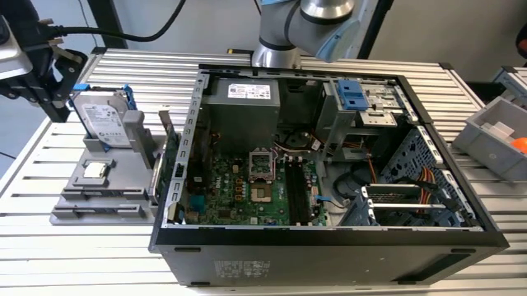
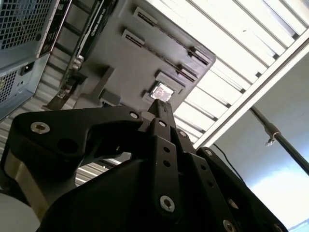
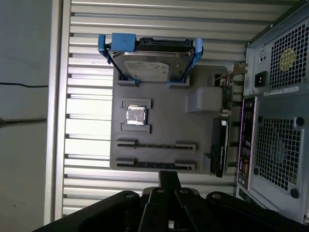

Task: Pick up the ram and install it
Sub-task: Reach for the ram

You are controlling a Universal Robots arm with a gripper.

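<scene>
1. Ram (image 1: pixel 294 188): in the exterior view, a long dark strip on edge in each of the two long slots of the grey tray, left of the case (image 1: pixel 329 240). Neither is installed yet.
2. Long axis: runs along the tray's long slots, left to right in the exterior view.
3. Look: thin, narrow, dark. Colour, chips and label are too small to tell.
4. Case: lies on its side, open face up, on the slatted surface (image 1: pixel 99 259).
5. Tray (image 3: pixel 159 111): grey, on the surface at the exterior view's left of the case, just beside it. Its two long slots each hold a ram stick.
6. On the tray: drive (image 3: pixel 147 65) with blue rails, standing on edge. A square chip (image 3: pixel 135 116) sits in its pocket. A card (image 3: pixel 219 145) stands on edge along the side nearest the case.
7. Hand (image 2: pixel 161 104): black, fingers clenched tip to tip, nothing between them. In the exterior view the hand (image 1: pixel 58 114) hangs at the far left, beside the drive, well apart from the ram.
</scene>
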